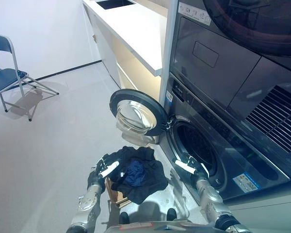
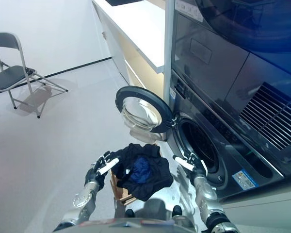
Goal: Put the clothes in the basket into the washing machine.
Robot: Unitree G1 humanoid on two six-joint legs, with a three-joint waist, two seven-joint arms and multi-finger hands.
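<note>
A folding chair [image 1: 9, 73] stands on the grey floor [image 1: 53, 145] at the far left, against the white wall, well apart from everything else.

Nearer the middle, my left hand [image 1: 101, 174] hovers at the left edge of the basket [image 1: 115, 193], fingers spread and relaxed, gripping nothing; whether a fingertip touches the cloth I cannot tell. The basket sits on the floor just before me, only a slice of its light wooden side showing, because the clothes [image 1: 138, 174] are heaped over it: a black garment draped across the top and spilling over the rim, with a dark blue piece [image 1: 135, 173] bunched in the middle of the pile. The clothes are all in the basket.

Behind the basket, the round glass door [image 1: 137, 114] of the washing machine [image 1: 223, 160] hangs swung wide to the left, showing the dark open drum [image 1: 196, 148]. A white countertop [image 1: 136, 29] runs away along the wall beyond the door.

To the right, my right hand [image 1: 190, 165] is held in front of the drum's lower rim, fingers extended and loose, empty. Above the washer a second dark appliance [image 1: 233, 53] is stacked, with a vent grille [image 1: 276, 119] on its right side.
</note>
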